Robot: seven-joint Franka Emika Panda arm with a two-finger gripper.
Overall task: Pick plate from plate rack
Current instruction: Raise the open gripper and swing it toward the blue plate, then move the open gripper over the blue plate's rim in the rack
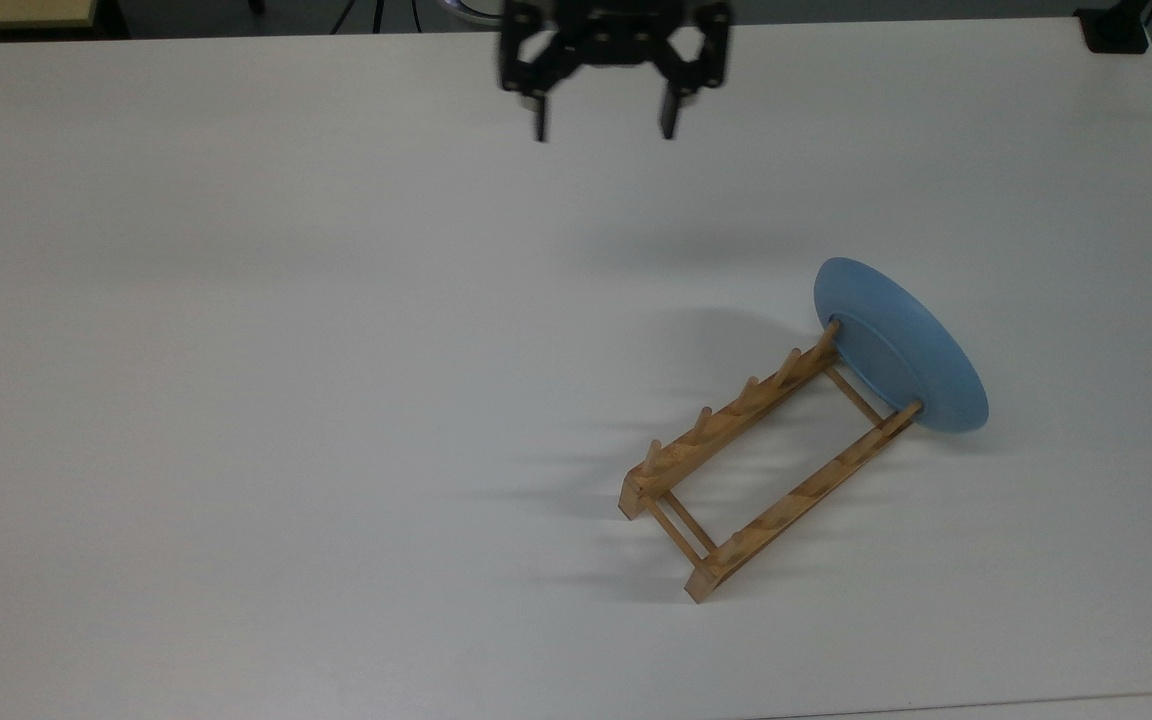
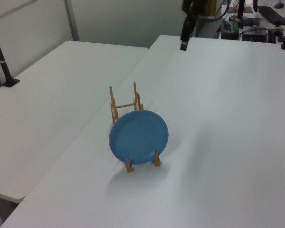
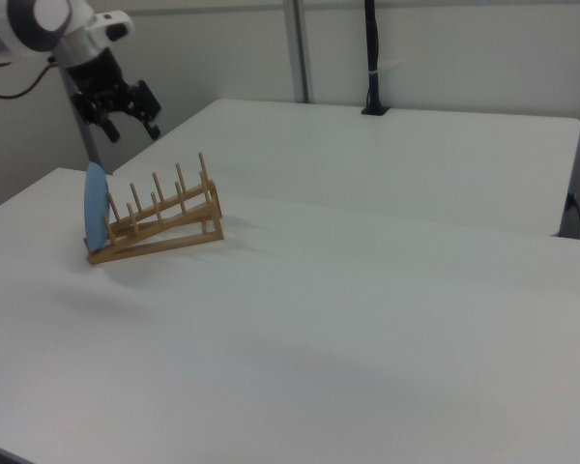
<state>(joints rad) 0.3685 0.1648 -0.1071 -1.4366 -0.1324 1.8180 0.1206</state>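
Note:
A light-blue plate [image 1: 901, 345] stands on edge in the end slot of a light-brown wooden plate rack [image 1: 761, 465]. The same plate [image 2: 138, 137] faces the left view, with the rack [image 2: 125, 103] running behind it. Seen from the right view, the plate [image 3: 96, 207] is edge-on at the low end of the rack [image 3: 159, 218]. My gripper [image 1: 603, 130] hangs open above the table near its far edge, well away from the plate, with nothing between its fingers. It shows too as the gripper [image 2: 184, 45] and the gripper [image 3: 133, 129].
The rack stands on a wide white table [image 1: 286, 380]. A second white table [image 2: 47, 109] adjoins it. A black post [image 3: 370, 58] rises from the far table, and it stands at the left view's left. Cluttered equipment [image 2: 256, 23] sits beyond the table.

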